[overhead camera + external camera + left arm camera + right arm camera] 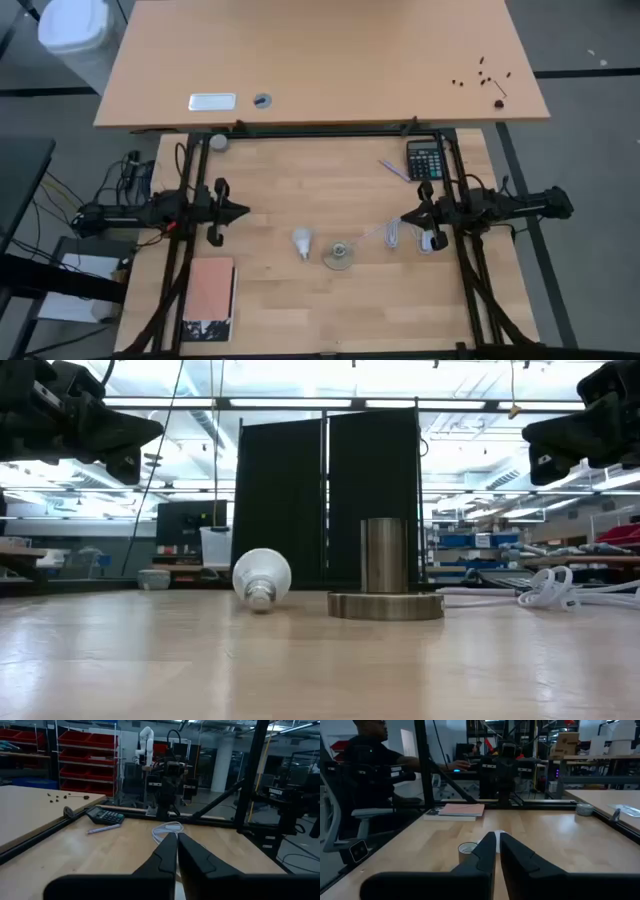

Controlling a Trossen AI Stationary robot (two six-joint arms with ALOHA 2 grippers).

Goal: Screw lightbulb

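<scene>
The white lightbulb (301, 241) lies on its side on the wooden table (330, 300), its grey screw base (260, 597) toward the near edge. Just to its right the round metal socket (339, 256) stands upright on its disc (385, 605), and its white cord (397, 235) runs toward the right. My left gripper (243, 211) hovers shut at the table's left, pointing level at the middle. My right gripper (405, 219) hovers shut at the right, facing it. Both stand well above the table and hold nothing, as the wrist views show: left gripper (176, 840), right gripper (496, 840).
A calculator (425, 160) and a pen (394, 170) lie at the far right of the table. A salmon-covered book (209, 299) lies at the near left, a tape roll (218, 142) at the far left. A second, higher table (320, 60) borders the far side. A person sits beyond the left side.
</scene>
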